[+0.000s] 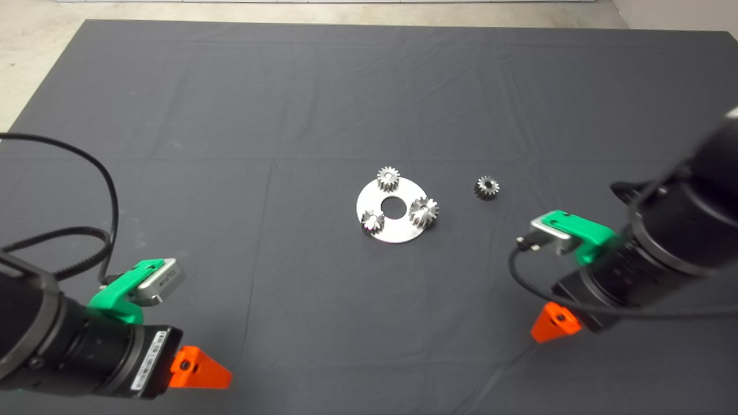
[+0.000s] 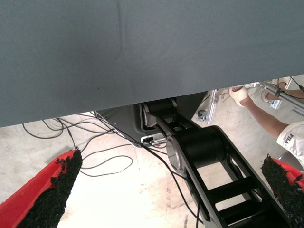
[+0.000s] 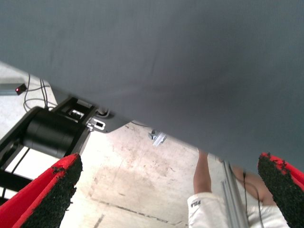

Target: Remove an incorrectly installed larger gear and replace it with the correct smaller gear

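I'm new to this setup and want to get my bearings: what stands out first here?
A shiny round plate at mid-mat carries three gears, the larger gear on its right side. The smaller gear lies alone on the mat to the right. Both claws wait open: left claw lower left, right claw lower right.

Both arms cut off by head view edges, person (image 3: 205,209) partly hidden behind mat (image 3: 190,57).

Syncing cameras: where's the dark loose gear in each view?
Head view: the dark small gear lies on the mat, apart from the round plate, on its right.
Left wrist view: not in it; mat and floor visible.
Right wrist view: not in it; mat and floor visible.
Shared landmark: the dark mat.
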Available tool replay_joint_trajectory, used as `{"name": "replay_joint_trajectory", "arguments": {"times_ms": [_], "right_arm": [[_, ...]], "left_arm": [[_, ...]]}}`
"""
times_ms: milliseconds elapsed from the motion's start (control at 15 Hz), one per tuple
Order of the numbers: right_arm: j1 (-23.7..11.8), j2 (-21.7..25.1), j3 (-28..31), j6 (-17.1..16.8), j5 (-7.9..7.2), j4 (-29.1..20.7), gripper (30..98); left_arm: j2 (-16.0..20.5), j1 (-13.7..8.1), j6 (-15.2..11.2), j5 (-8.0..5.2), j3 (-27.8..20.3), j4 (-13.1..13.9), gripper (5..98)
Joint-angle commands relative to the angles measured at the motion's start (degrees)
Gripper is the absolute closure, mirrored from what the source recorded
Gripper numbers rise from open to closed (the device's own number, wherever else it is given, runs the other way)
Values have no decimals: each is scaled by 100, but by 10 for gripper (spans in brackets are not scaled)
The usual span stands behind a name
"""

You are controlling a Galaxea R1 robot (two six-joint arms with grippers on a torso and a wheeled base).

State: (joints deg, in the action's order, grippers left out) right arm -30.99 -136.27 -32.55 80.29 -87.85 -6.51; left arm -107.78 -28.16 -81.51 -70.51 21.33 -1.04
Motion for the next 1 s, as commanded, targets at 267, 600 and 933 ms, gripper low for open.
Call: {"name": "replay_joint_trajectory", "arguments": {"times_ms": [267,600,933], "right_arm": [[618,-753,-1708,-1802,-716,799,309],[655,-1135,-2062,-2651,-716,968,309],[699,-1240,-2390,-3339,-716,1205,309]], "left_arm": [[6,-58,30,2,-105,130,59],[6,-58,30,-7,-105,130,59],[6,-63,30,-7,-105,130,59]]}}
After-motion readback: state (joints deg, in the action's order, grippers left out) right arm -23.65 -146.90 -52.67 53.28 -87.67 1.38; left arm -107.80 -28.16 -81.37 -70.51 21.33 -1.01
